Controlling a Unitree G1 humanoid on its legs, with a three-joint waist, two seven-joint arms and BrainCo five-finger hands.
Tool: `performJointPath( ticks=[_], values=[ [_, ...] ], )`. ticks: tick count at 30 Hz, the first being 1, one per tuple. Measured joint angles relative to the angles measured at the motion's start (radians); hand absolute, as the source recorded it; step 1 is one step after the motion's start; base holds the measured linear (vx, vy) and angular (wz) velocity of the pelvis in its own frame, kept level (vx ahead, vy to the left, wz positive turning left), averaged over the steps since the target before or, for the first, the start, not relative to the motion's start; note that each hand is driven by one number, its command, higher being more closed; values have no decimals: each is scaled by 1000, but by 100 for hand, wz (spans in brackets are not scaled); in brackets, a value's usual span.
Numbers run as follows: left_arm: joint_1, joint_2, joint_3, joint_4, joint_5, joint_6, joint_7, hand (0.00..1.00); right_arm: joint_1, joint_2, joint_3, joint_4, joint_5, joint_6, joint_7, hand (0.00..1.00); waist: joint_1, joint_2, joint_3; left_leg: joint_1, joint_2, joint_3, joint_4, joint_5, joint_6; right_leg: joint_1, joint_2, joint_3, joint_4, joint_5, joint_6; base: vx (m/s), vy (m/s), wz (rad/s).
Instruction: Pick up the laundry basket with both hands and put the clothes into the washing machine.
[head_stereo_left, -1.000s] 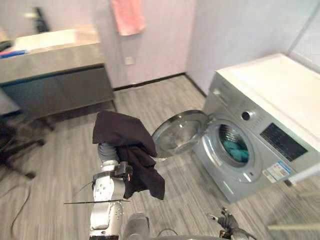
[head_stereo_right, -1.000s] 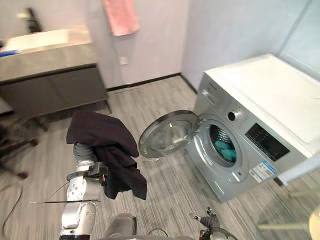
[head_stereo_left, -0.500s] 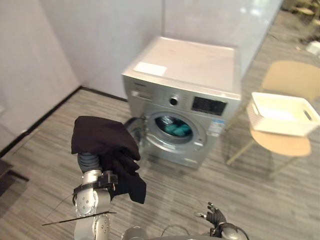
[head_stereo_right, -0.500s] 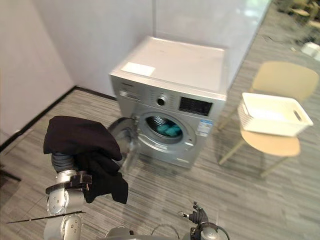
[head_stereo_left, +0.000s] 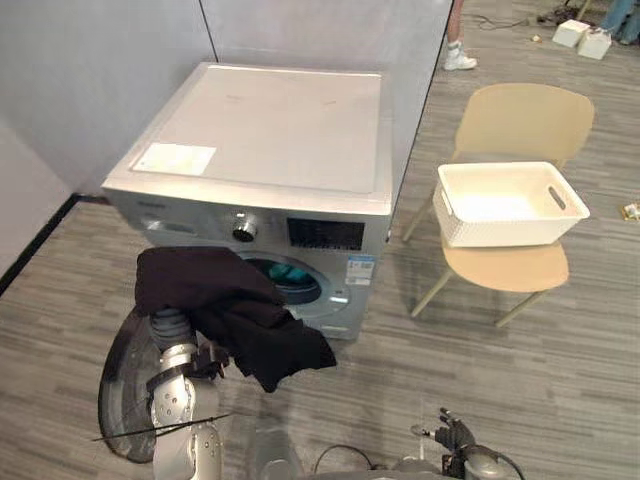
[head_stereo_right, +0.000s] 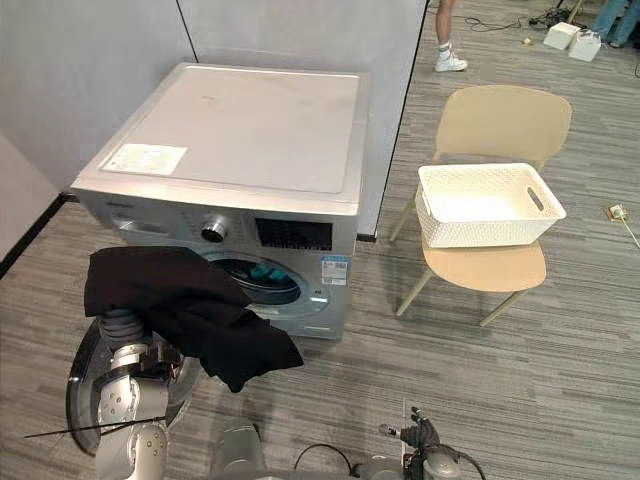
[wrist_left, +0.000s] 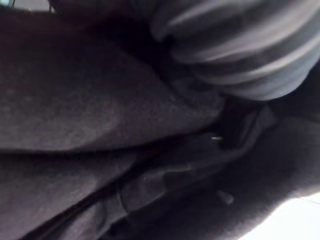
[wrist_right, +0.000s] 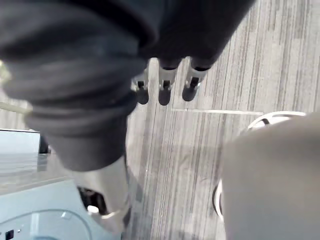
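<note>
Grey plank floor (head_stereo_left: 560, 380). Silver washing machine (head_stereo_left: 270, 130), door (head_stereo_left: 122, 385) swung open, teal cloth (head_stereo_right: 262, 272) in the drum. White laundry basket (head_stereo_left: 500, 232) on tan chair (head_stereo_left: 525, 120). Black garment (head_stereo_left: 225, 305) draped over left hand (head_stereo_left: 172, 326), as before; the camera has swung to face the machine.
Left wrist view: dark cloth; grip cannot be told.
Right wrist view: right hand (wrist_right: 164, 82) low over the floor, fingers straight, holding nothing.

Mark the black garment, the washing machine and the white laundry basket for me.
black garment (head_stereo_left: 225, 300): left eye view, on its draped upper fold.
washing machine (head_stereo_left: 270, 130): left eye view, on its flat top.
white laundry basket (head_stereo_left: 500, 230): left eye view, on its front wall.
</note>
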Motion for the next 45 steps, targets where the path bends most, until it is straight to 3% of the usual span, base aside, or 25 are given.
performJointPath(
  ticks=[3,4,5,6,7,10,12,13,14,16,18,21,22,25,30,33,34,35,36,40,45],
  values=[
    [-1,0,-2,4,0,0,-2,100,-6,11,5,10,0,2,-8,0,4,-35,17,-29,-101,24,-222,-19,-18,60,-42,-1,-35,1,4,337,133,8],
    [3,0,-11,6,-1,0,-2,100,-3,15,7,21,2,-1,-17,0,4,-50,11,-25,-168,32,-414,15,-28,71,-72,-13,-28,8,38,348,222,19],
    [9,3,-19,4,-1,-2,-2,100,-4,7,6,34,3,-3,-18,0,6,-33,3,-9,-209,16,-579,147,-29,86,-74,-17,-14,7,80,328,205,23],
    [7,23,-22,21,-2,-2,-1,100,-12,29,1,51,4,-3,-19,0,6,-83,-4,10,-242,24,-585,153,-14,80,-112,-12,4,2,91,268,123,21],
    [6,26,-23,27,-4,-1,-1,100,-11,39,1,54,4,-4,-18,0,3,-87,-7,11,-247,18,-592,149,-6,71,-116,-7,15,14,100,274,140,27],
    [21,21,-70,73,-1,2,-4,100,-15,59,5,45,-1,-15,-17,0,6,-64,7,45,-227,7,-593,140,7,53,-109,30,-26,-19,116,222,182,-10],
    [45,23,-114,108,-1,10,-21,100,-16,58,24,40,-2,-16,-17,0,7,-65,7,85,-220,46,-574,116,11,21,-123,62,-63,38,123,73,78,-40],
    [57,29,-131,116,0,10,-32,100,-16,59,45,36,-1,-16,-17,0,8,-75,1,90,-223,68,-549,68,-6,-21,-135,80,-51,109,139,16,16,-31],
    [59,28,-137,127,0,11,-42,100,-19,56,53,34,-2,-18,-17,0,6,-69,-5,90,-215,70,-537,38,-14,-21,-139,85,-44,93,157,-8,37,-50],
    [64,14,-162,177,9,13,-46,100,-40,34,95,34,-2,-19,-18,0,17,-33,5,69,-180,106,-511,20,-23,-62,-123,136,-45,82,142,-88,23,-65],
    [57,11,-170,215,21,12,-44,100,-67,19,129,37,-2,-16,-20,0,29,-18,21,48,-161,136,-505,21,-23,-109,-122,142,-32,80,140,-107,11,-64],
    [19,9,-170,255,30,9,-36,100,-131,17,184,34,-12,-13,-25,0,31,-24,108,9,-139,142,-469,21,-23,-190,-124,136,72,76,135,-131,6,-28],
    [-4,10,-169,258,30,9,-22,100,-166,18,214,34,-14,-13,-38,0,32,-39,149,-25,-137,137,-455,21,-23,-235,-126,133,109,67,130,-171,2,-2],
    [-60,0,-169,288,40,10,9,100,-229,23,262,12,-16,-13,-70,0,32,-54,233,-138,-141,102,-430,39,-21,-333,-149,75,164,56,134,-132,10,20],
    [-152,-14,-132,294,40,12,90,100,-272,48,269,-76,-11,-12,-147,0,34,-77,293,-320,-173,43,-363,49,-12,-490,-198,10,308,27,134,-39,27,36],
    [-316,-12,-60,292,40,10,158,100,-273,78,262,-253,112,-30,-171,0,32,-107,326,-438,-180,14,-280,41,-6,-604,-235,-8,441,-17,134,-31,24,24],
    [-356,-11,-50,292,40,9,173,100,-273,81,262,-293,172,-48,-171,0,29,-107,329,-471,-181,6,-257,36,0,-633,-242,-13,474,-30,137,-106,19,20],
    [-458,-15,-39,292,40,0,207,100,-276,96,261,-385,302,-89,-167,0,27,-107,344,-547,-187,-11,-191,22,3,-705,-265,-14,566,-67,135,-101,18,18],
    [-496,-15,-39,291,40,-3,215,100,-280,103,260,-415,343,-101,-165,0,25,-108,348,-579,-189,-18,-163,16,2,-735,-273,-10,603,-82,136,-134,10,18],
    [-704,7,-3,282,-5,-34,265,100,-311,163,283,-544,673,-177,-92,0,-7,-108,352,-776,-184,-29,23,-31,1,-945,-316,43,837,-162,128,-131,-29,-5],
    [-838,71,2,228,-73,-76,300,100,-324,170,340,-639,942,-207,10,0,-19,-108,352,-995,-158,-27,173,-52,4,-1180,-333,103,1014,-244,134,-174,-59,-21]
  ],
)
